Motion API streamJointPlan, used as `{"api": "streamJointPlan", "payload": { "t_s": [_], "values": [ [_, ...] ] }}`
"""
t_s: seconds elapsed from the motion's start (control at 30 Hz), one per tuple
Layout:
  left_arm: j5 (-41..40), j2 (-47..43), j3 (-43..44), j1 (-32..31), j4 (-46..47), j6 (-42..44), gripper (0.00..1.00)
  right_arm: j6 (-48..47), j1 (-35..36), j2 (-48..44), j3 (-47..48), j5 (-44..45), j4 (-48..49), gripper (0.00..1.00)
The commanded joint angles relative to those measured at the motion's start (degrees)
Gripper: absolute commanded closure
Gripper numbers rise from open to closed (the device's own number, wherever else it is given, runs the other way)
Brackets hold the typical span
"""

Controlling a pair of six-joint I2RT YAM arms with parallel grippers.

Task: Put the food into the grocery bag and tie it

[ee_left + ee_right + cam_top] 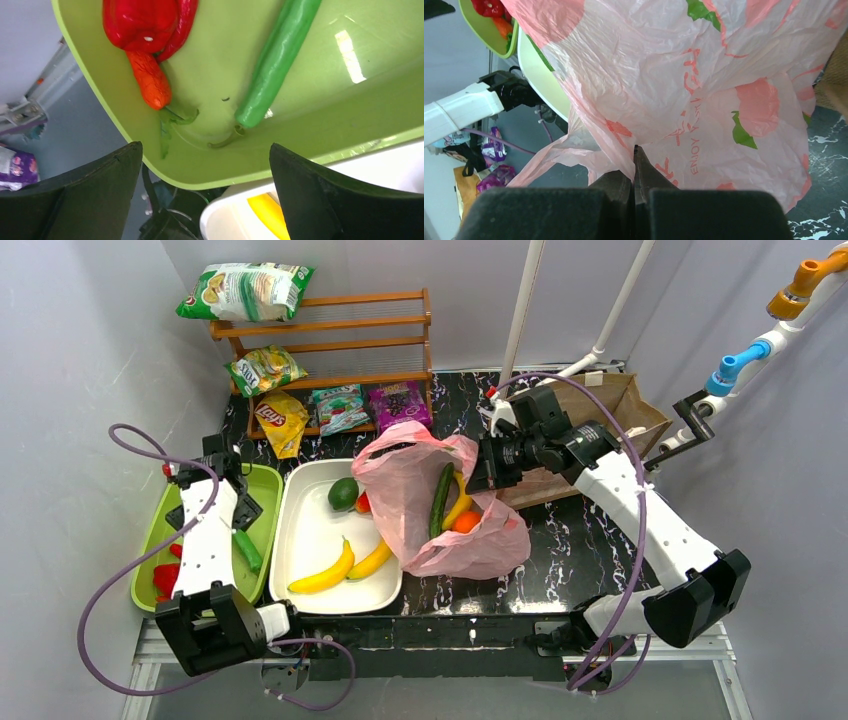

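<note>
The pink grocery bag (420,505) lies open on the black table, right of the white tub. Inside it I see a round orange (465,522), a yellow banana (458,502) and a dark green cucumber (441,498). Two more bananas (325,575) lie in the white tub (300,530). My right gripper (478,468) is at the bag's right rim, shut on a fold of the bag's plastic (624,155). My left gripper (235,502) hangs open and empty over the green tray (210,170).
The green tray holds a red pepper (140,22), an orange carrot (150,85) and a green chilli (275,60). An avocado (343,493) lies in the white tub. A brown paper bag (610,410) stands behind the right arm. A wooden rack (330,340) with snack packets is at the back.
</note>
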Motion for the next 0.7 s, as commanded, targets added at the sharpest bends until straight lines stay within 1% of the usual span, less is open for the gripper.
{"api": "streamJointPlan", "payload": {
  "t_s": [0.0,0.07,0.17,0.23,0.43,0.57,0.67],
  "values": [
    [-5.5,-0.8,-0.7,1.7,2.8,7.5,0.02,0.1,2.1,0.4,2.7,-0.1,-0.6,0.99],
    [-6.0,0.0,-0.9,4.0,3.7,11.3,0.02,0.2,2.6,0.2,2.3,-0.1,-0.9,0.99],
    [-4.8,1.5,-2.1,9.9,5.9,16.0,0.02,0.5,2.8,0.2,1.7,-0.2,-1.2,0.99],
    [-3.8,1.4,-3.2,13.3,7.0,16.7,0.02,0.7,2.8,0.4,1.5,-0.3,-1.4,0.99],
    [-2.5,1.9,-6.9,17.3,12.5,19.4,0.02,1.2,3.2,1.1,1.3,-0.8,-2.1,0.99],
    [-3.6,3.7,-7.4,19.2,16.5,20.8,0.02,1.4,3.5,1.6,1.4,-0.9,-2.8,0.99],
    [-3.7,5.3,-8.6,20.7,20.4,24.1,0.02,1.3,3.7,1.8,1.4,-0.9,-3.5,0.99]
  ]
}}
